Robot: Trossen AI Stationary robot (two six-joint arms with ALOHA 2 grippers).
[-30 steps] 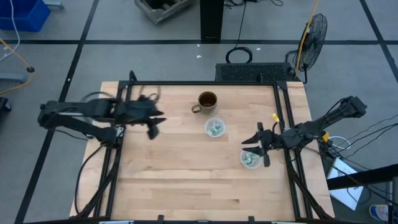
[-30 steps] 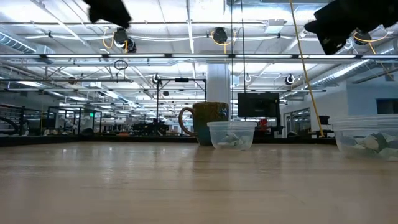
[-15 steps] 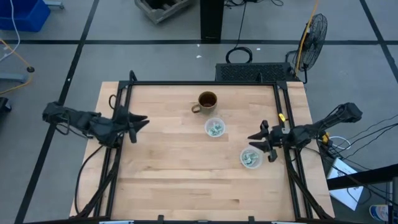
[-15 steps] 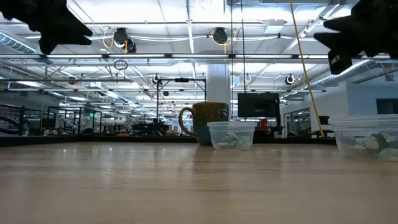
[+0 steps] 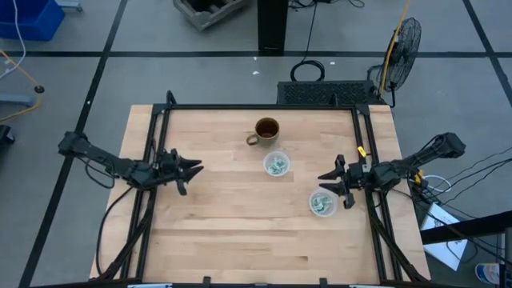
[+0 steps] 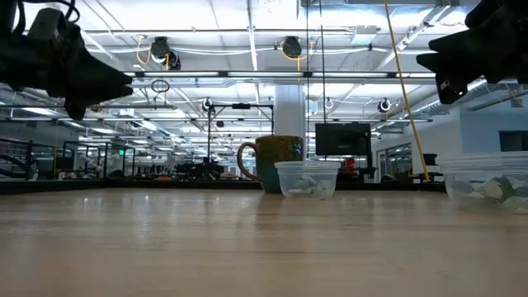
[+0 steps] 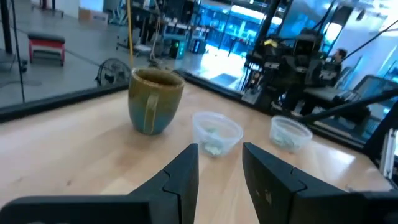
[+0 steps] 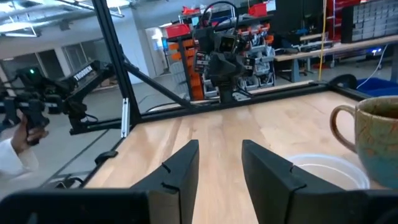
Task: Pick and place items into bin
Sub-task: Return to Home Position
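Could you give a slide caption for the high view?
Brown ceramic mug and two clear plastic cups on wooden table; left gripper, right gripper open.

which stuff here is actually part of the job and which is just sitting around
Job: left gripper, right gripper, both open, empty; clear bin beside the right gripper; second clear bin mid-table; green-and-white packets in both.
Lying about: brown mug; fan beyond the table.

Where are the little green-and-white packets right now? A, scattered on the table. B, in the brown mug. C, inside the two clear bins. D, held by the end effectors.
C: the packets sit in the clear bin by the mug and the other clear bin.
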